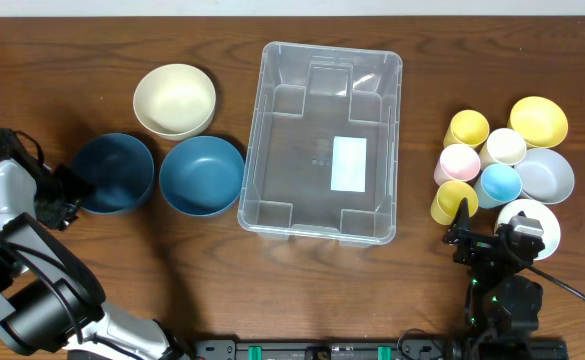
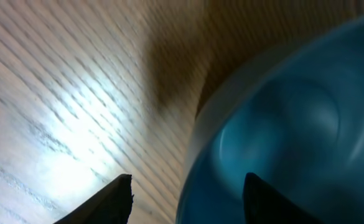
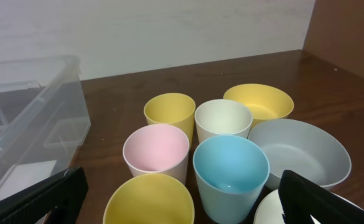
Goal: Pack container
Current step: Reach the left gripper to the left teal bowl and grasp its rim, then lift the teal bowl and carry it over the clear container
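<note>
The clear container (image 1: 272,130) with a white label (image 1: 349,163) sits empty at the table's middle; its corner shows in the right wrist view (image 3: 26,118). My left gripper (image 1: 72,195) is open at the left rim of a dark blue bowl (image 1: 112,172). In the left wrist view the gripper (image 2: 188,199) straddles that bowl's rim (image 2: 294,124), one finger outside and one inside. My right gripper (image 1: 482,240) is open and empty, just in front of the cups. In the right wrist view the gripper (image 3: 182,202) sits over a yellow cup (image 3: 147,202).
A second blue bowl (image 1: 202,175) and a cream bowl (image 1: 175,100) lie left of the container. At the right are yellow (image 1: 468,128), cream (image 1: 505,146), pink (image 1: 459,163), light blue (image 1: 500,183) and yellow (image 1: 454,200) cups, and yellow (image 1: 539,120), grey (image 1: 552,175) and white (image 1: 537,215) bowls.
</note>
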